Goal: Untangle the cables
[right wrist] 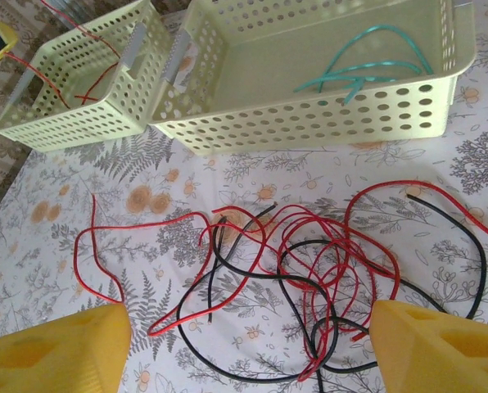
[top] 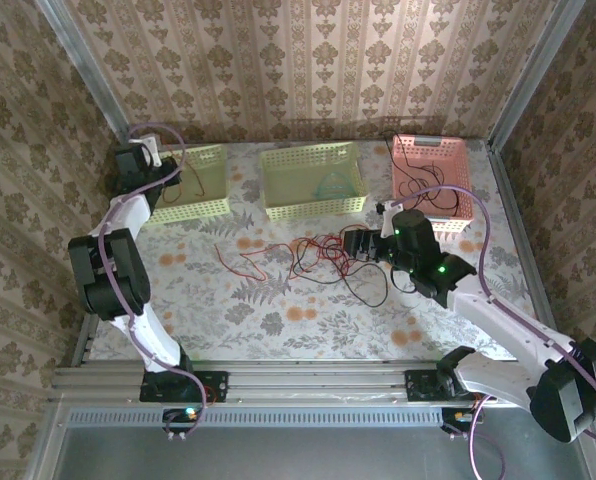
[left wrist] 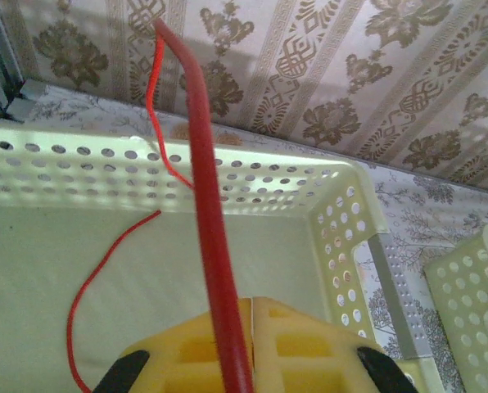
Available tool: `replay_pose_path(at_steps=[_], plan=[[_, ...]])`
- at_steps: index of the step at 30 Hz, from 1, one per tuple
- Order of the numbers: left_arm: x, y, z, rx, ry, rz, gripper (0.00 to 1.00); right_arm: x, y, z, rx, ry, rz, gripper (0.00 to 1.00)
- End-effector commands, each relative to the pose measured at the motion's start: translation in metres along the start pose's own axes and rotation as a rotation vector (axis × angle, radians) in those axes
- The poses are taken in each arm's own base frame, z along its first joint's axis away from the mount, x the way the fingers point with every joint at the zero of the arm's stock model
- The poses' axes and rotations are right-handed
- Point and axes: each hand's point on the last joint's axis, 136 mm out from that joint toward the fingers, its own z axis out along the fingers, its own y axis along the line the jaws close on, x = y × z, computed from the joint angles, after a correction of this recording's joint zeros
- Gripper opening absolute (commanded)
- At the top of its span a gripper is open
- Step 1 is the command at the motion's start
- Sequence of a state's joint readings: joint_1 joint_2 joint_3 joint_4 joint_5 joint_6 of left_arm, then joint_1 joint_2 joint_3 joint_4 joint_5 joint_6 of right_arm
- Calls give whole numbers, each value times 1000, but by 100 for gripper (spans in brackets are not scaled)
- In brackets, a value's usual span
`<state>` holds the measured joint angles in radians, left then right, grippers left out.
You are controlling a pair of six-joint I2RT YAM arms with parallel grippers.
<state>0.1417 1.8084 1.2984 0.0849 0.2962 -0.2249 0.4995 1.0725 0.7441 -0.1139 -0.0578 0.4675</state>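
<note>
A tangle of red and black cables (top: 318,255) lies on the flowered table's middle. My right gripper (right wrist: 248,344) hovers high above the tangle's right end, jaws wide open, nothing between them. My left gripper (left wrist: 252,327) hangs over the left pale green basket (left wrist: 342,213) at the back left. Its yellow fingers are almost together on a red cable (left wrist: 207,221) that runs up from them and drops as a thin strand (left wrist: 105,270) into the basket. A teal cable (right wrist: 367,70) lies in the middle green basket (right wrist: 309,123).
A pink basket (top: 433,180) with a black cable (top: 418,170) stands at the back right. The three baskets line the back wall. Patterned walls close in the table on both sides. Bare table (top: 278,320) lies in front of the tangle.
</note>
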Motion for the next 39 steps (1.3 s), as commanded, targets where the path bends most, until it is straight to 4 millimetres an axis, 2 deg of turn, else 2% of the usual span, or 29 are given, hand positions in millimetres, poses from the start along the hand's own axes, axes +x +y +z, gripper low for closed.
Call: replay_pose_path(at_steps=[1, 3, 4, 7, 9, 13, 15, 17, 19, 22, 23, 25, 27, 30, 33, 35, 39], plan=[[-10, 6, -2, -19, 3, -95, 56, -1, 2, 3, -17, -4, -8, 78], [-15, 7, -8, -46, -1, -119, 75, -3, 4, 1, -24, -6, -7, 78], [-18, 9, -13, -74, -5, -133, 81, -4, 5, 0, -27, -7, -7, 78], [-29, 17, -38, -196, 21, -218, 81, -8, 6, -5, -18, 2, -11, 77], [-32, 14, -59, -234, 53, -275, 80, -8, 5, -8, 0, 19, -11, 77], [-34, -8, -98, -200, 13, -353, 78, -1, -5, -10, 61, 54, 20, 77], [-26, -27, -119, -153, -7, -377, 79, 6, -15, -9, 113, 88, 53, 76], [-11, -50, -136, -94, -13, -390, 80, 14, -19, -7, 135, 127, 71, 77], [12, -83, -151, -10, 4, -370, 82, 24, -24, -5, 160, 174, 85, 76], [50, -132, -178, 85, 38, -261, 91, 39, -31, -6, 189, 239, 78, 74], [61, -142, -188, 97, 49, -229, 95, 43, -33, -7, 198, 249, 75, 73], [79, -157, -205, 134, 67, -168, 95, 47, -35, -9, 205, 252, 85, 73], [97, -164, -220, 158, 105, -121, 95, 47, -27, -9, 157, 255, 86, 72], [135, -177, -227, 217, 186, -93, 94, 46, -13, -8, 91, 244, 67, 71], [181, -189, -224, 251, 305, -52, 93, 46, -4, -3, 73, 219, 16, 71], [205, -197, -220, 273, 358, -23, 93, 45, 0, 2, 71, 203, -13, 71], [234, -201, -205, 262, 411, 11, 93, 36, 14, 10, 25, 175, -11, 71]])
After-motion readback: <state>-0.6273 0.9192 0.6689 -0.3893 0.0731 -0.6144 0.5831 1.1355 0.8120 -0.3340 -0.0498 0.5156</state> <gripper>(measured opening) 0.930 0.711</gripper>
